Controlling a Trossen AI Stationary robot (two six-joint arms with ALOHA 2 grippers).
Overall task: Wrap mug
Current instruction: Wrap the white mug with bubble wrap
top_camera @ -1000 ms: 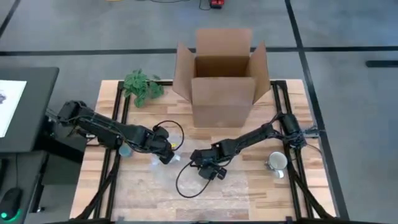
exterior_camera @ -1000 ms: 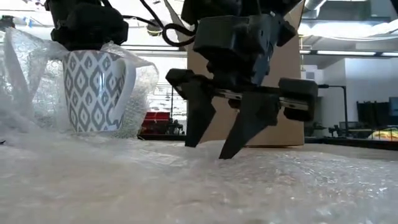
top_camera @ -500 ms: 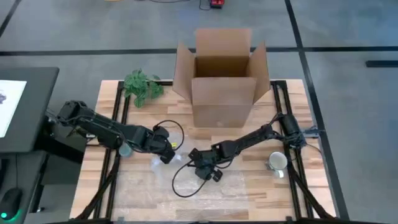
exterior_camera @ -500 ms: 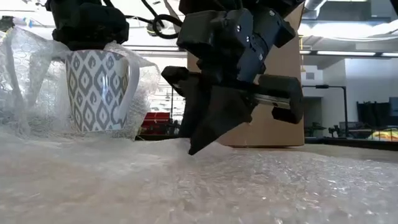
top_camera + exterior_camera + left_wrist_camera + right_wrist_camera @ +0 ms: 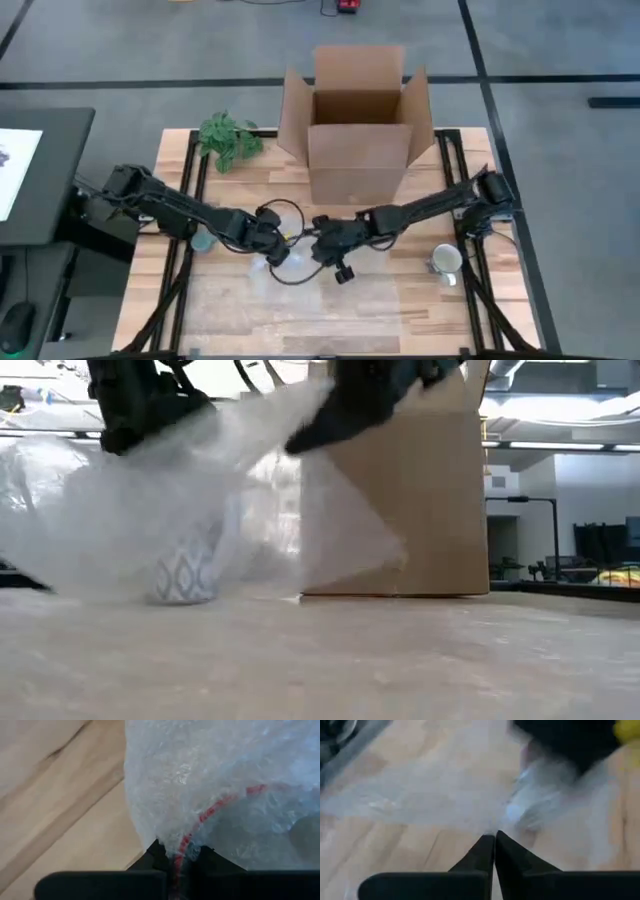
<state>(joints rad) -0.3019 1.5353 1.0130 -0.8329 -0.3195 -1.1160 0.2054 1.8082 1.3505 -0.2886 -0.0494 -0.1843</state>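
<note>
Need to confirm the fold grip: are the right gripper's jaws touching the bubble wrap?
Touching. In the right wrist view the right gripper has its jaws shut on the bubble wrap, whose edge runs into the pinch.

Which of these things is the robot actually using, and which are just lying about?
In use: patterned mug, bubble wrap, left gripper, right gripper.

Lying about: cardboard box, green plant, second mug.
</note>
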